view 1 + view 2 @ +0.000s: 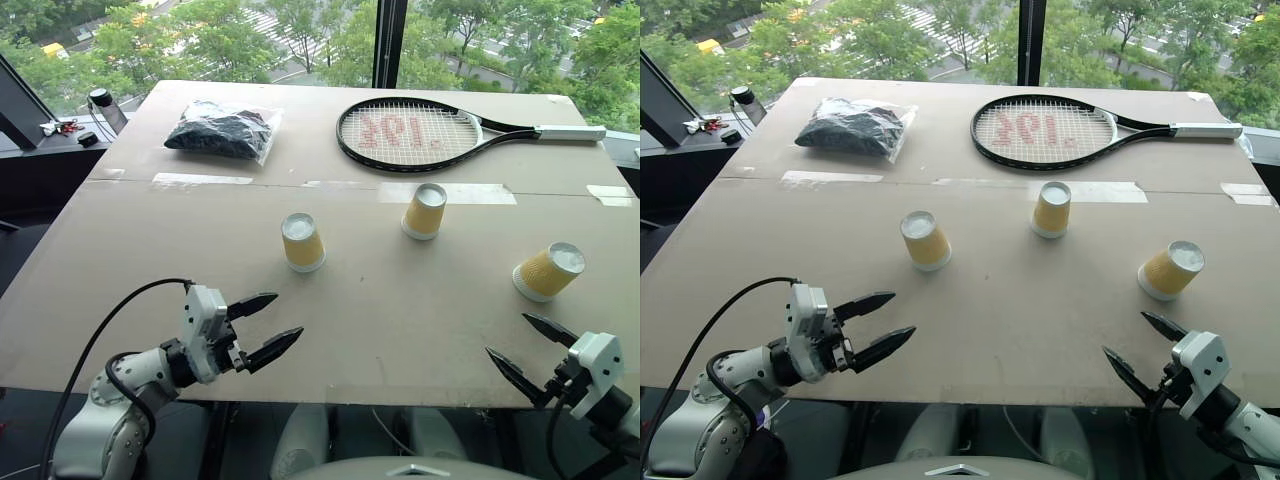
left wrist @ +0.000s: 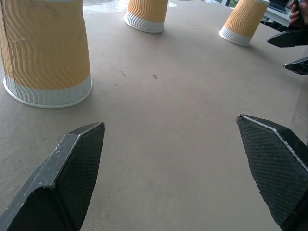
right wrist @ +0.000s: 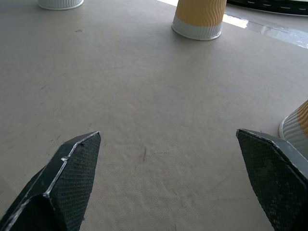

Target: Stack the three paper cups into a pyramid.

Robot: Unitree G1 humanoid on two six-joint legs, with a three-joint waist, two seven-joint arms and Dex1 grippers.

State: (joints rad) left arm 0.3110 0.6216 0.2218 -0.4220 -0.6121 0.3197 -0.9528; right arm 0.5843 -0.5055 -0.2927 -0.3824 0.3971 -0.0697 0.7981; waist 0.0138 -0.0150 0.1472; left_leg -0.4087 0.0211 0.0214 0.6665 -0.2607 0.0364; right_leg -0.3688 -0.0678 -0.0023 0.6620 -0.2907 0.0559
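Note:
Three yellow-orange ribbed paper cups stand upside down and apart on the cardboard-covered table (image 1: 330, 320): a left cup (image 1: 302, 242), a middle cup (image 1: 425, 210) farther back, and a right cup (image 1: 549, 271) that looks tilted. None of them touch. My left gripper (image 1: 267, 327) hovers open at the table's near left, in front of the left cup (image 2: 45, 53), with nothing between its fingers. My right gripper (image 1: 528, 351) is open at the near right, just in front of the right cup (image 3: 296, 126), also empty.
A black tennis racket (image 1: 420, 133) with a white handle lies at the back of the table. A clear bag of dark material (image 1: 222, 130) lies at the back left. Tape strips (image 1: 200, 180) cross the cardboard. A dark bottle (image 1: 106, 108) stands off the table's left corner.

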